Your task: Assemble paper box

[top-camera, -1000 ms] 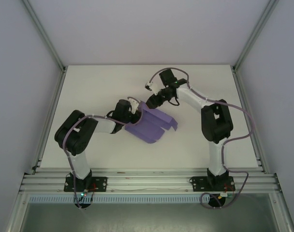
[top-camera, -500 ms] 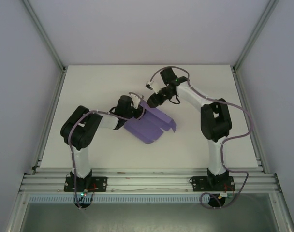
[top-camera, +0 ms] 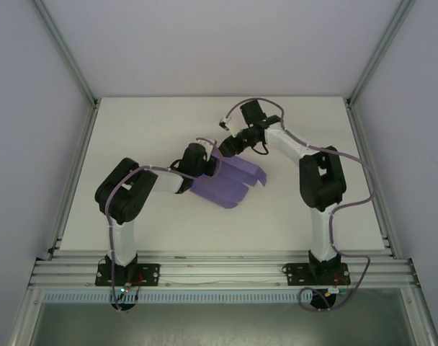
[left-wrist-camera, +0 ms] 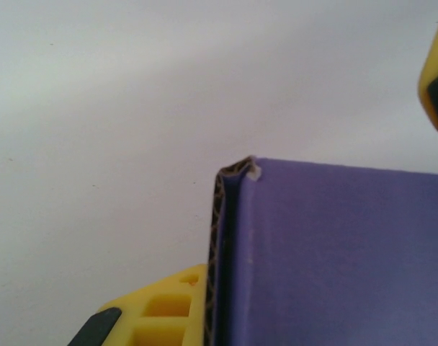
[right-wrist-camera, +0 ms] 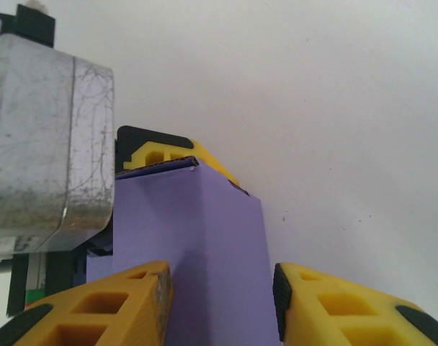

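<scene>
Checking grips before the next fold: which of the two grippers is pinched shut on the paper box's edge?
The left gripper: it is shut on the paper box; the right gripper's fingers stand apart around a panel.

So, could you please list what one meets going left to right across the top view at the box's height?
Left arm → left gripper → paper box → right arm.
</scene>
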Controlling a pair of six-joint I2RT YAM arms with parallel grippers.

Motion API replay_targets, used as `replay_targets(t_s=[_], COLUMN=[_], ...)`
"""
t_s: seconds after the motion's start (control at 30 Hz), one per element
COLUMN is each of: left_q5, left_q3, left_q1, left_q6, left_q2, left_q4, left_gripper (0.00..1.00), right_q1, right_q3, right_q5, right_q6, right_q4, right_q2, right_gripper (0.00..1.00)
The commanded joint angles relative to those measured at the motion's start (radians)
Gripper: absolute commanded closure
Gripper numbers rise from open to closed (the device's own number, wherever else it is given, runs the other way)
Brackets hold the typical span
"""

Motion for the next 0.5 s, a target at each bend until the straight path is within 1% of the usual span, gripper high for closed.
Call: replay_targets(t_s=[0.0,0.13,0.17,0.2,0.27,0.3,0.47], left_q5=[-0.153,-0.19,-0.177,-0.16,-0.11,-0.091,-0.018], left_q3=[0.011,0.018,0.013,-0.005,-0.044,-0.062,-0.098], left_q1=[0.017,0.016,0.016,0.017,0.016,0.017,0.017], left_q6=[-0.049,-0.062,-0.053,-0.051,-0.045,-0.049,-0.055], left_q2=[0.025,0.006,-0.006,-0.021,-0.066,-0.087,-0.138], left_q4=[-0.089,-0.148,-0.15,-0.138,-0.11,-0.101,-0.1], left_gripper=[1.0,1.0,0.85,0.68,0.63,0.58,0.57], right_q1=[0.009,0.009,0.01,0.009,0.009,0.01,0.009], right_q3=[-0.083,-0.107,-0.107,-0.107,-0.106,-0.107,-0.112], right_q5=[0.06,0.11,0.121,0.134,0.148,0.151,0.145], right_q6=[0.041,0.08,0.088,0.098,0.109,0.115,0.145], right_q4=[-0.041,-0.006,-0.002,0.005,0.01,0.018,0.043], right_q2=[-0.021,-0.038,-0.04,-0.041,-0.041,-0.042,-0.049], right_gripper=[0.57,0.57,0.57,0.57,0.57,0.57,0.55])
